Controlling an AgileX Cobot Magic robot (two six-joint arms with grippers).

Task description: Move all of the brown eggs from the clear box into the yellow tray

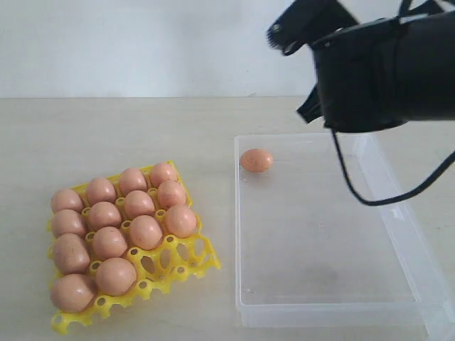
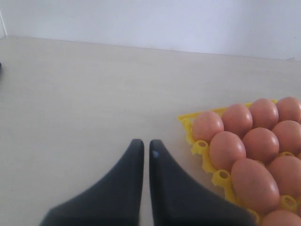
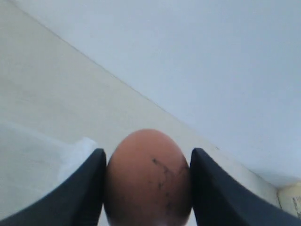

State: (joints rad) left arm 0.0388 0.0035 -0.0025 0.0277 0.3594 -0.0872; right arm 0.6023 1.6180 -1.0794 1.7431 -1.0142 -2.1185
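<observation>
My right gripper (image 3: 148, 153) is shut on a brown egg (image 3: 148, 181) with dark speckle lines, one finger on each side of it. In the exterior view the black right arm (image 1: 384, 71) hangs over the far end of the clear box (image 1: 313, 234); its jaws do not show there. One brown egg (image 1: 256, 160) lies in the box's far left corner. The yellow tray (image 1: 181, 263) at lower left holds several brown eggs (image 1: 106, 213); its near right cells stand empty. My left gripper (image 2: 146, 143) is shut and empty, low over the table beside the tray's corner (image 2: 187, 121).
A pale table top (image 1: 142, 128) carries everything, with a white wall (image 1: 142, 42) behind it. A black cable (image 1: 355, 188) loops down from the right arm over the box. Bare table lies between tray and box.
</observation>
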